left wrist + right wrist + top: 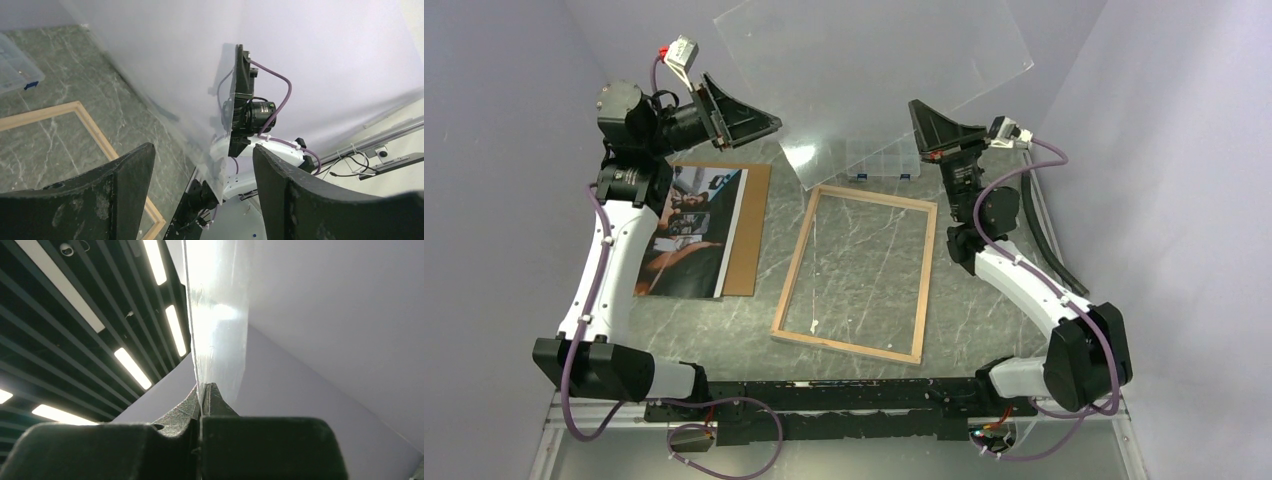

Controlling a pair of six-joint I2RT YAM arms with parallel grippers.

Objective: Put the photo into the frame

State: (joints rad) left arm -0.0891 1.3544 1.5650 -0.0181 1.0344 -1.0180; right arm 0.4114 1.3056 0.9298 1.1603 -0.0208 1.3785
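Nearest us, the frame lies flat in the middle of the table, wood back up. Marble shows straight through its opening, so nothing sits in it yet. To its left is the photo, face up on the brown board, with the left arm's forearm crossing over its left side. That print looks like thin paper. Expect it to be light and floppy, maybe slick on its face, and lying too flat to pinch from above. A corner or an edge where it can be slid off the board looks the best place to grip, lightly, to avoid creasing it. Further back and higher, the right gripper is raised with its fingers pressed tight on the edge of the clear pane. The right wrist view shows the sheet standing straight up out of the pinch. The pane is thin, smooth and easy to let slip, and it spans much of the far side, tilted in the air. The left gripper is beside the pane's left edge with its fingers spread wide and that edge between them. I'd say the pane must go down first and the photo comes after. Farthest back, a small clear box sits on the table beneath the pane.
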